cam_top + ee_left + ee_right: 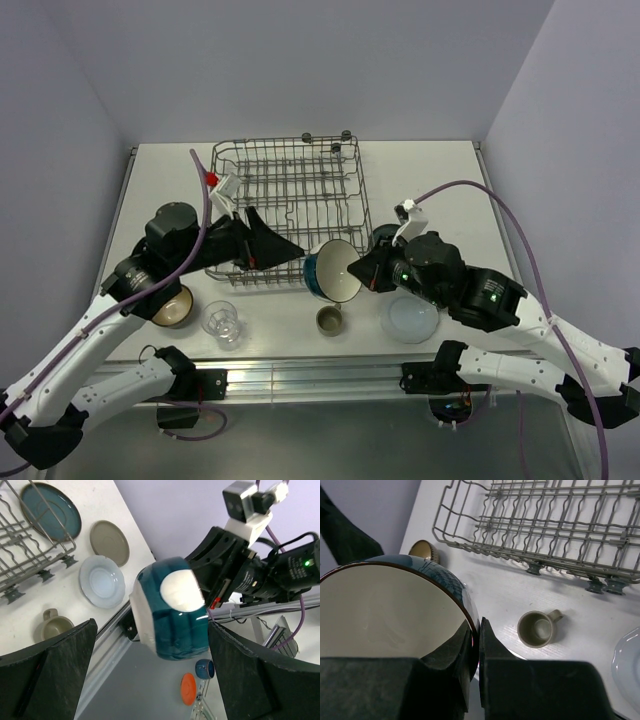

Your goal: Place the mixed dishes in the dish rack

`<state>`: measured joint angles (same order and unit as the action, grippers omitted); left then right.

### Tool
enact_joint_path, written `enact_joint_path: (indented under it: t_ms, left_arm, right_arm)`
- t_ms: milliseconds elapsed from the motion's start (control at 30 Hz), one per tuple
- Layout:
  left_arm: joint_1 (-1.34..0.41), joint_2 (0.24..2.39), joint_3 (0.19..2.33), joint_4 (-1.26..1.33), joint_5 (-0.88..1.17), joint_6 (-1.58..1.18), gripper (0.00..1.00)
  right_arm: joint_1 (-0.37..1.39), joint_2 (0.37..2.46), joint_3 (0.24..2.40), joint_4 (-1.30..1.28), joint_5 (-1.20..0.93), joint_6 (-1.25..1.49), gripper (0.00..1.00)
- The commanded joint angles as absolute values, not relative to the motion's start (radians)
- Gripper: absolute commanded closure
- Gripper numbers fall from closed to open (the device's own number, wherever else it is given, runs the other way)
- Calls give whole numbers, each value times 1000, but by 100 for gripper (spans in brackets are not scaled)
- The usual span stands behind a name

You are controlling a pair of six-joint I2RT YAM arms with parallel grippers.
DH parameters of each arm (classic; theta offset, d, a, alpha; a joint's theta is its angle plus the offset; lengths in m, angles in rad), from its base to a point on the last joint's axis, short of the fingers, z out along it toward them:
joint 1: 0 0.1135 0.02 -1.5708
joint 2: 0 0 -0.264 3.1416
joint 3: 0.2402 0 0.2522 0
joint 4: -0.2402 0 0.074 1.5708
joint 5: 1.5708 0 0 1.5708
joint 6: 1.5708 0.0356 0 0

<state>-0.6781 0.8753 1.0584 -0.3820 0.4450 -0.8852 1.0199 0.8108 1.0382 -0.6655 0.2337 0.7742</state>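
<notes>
My right gripper (363, 268) is shut on the rim of the teal bowl with a cream inside (333, 270) and holds it tilted above the table, just in front of the dish rack (290, 190). In the right wrist view the fingers (490, 650) pinch the bowl's rim (395, 615). My left gripper (283, 252) is open beside the bowl on its left. In the left wrist view the bowl (172, 612) hangs ahead between my spread fingers (260, 675), apart from them. The rack holds no dishes.
On the table in front of the rack stand the olive-grey mug (328, 320), the clear glass (222, 322), the dark brown bowl (175, 306) and the pale-blue plate (410, 318). The teal plate (50, 510) and the beige plate (109, 541) lie right of the rack.
</notes>
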Motion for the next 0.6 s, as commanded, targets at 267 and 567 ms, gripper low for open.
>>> enact_joint_path:
  t_ms: [267, 567]
  left_arm:
    - [-822, 939, 1042, -259, 417, -928, 1]
    - [-841, 937, 1014, -235, 436, -948, 1]
  right_arm:
    - [956, 765, 1023, -511, 114, 756, 100]
    - [939, 765, 1034, -512, 106, 747, 100]
